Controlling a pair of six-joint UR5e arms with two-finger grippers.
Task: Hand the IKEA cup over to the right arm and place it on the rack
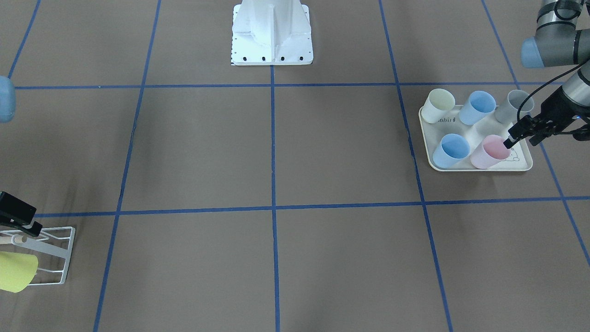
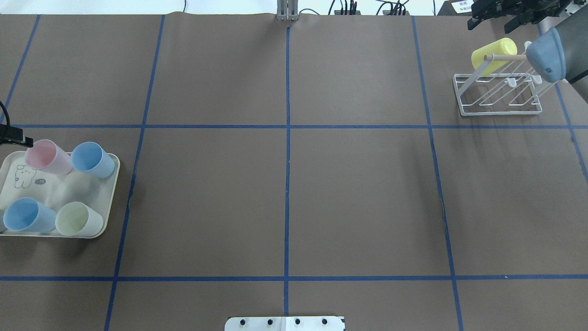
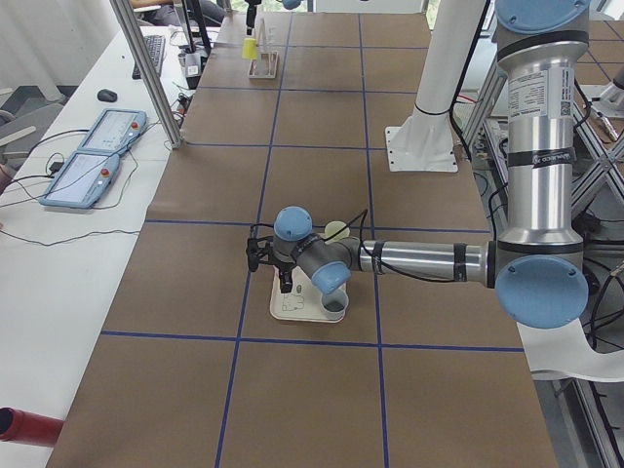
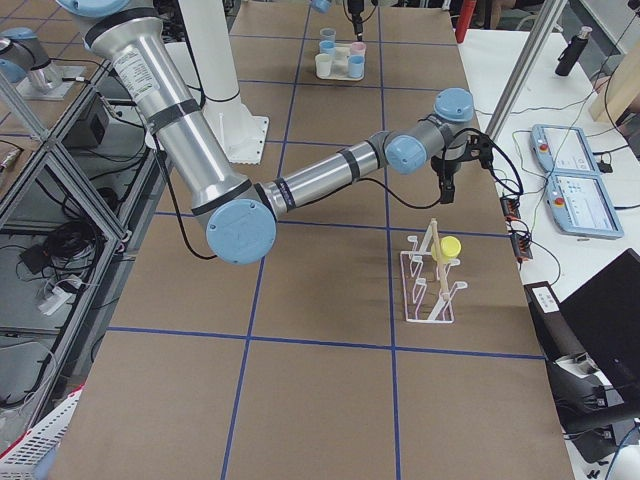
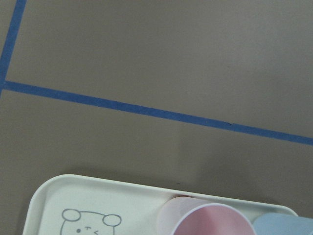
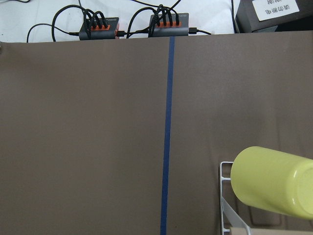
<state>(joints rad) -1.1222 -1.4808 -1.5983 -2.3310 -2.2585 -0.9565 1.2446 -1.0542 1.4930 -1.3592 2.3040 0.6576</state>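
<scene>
Inspection of the tray end: left end effector is low over the cream tray, at the rim of the pink cup. Its fingers stand apart and grip nothing. One fingertip lies against the outer edge of the pink cup's mouth in the front-facing view; actual contact cannot be confirmed. The pink cup stands upright on the tray, in the row farther from the robot's base, just beside a blue cup. A second blue cup, a cream cup and a grey cup fill the nearer row.

Inspection of the rack end: the rack sits on the counter, well apart from the tray. A yellow cup lies tilted on the rack at its wooden-peg end. The right arm reaches out over that area. The right end effector hangs raised above the rack, clear of the yellow cup. Its fingers appear spread, with nothing between them.
</scene>
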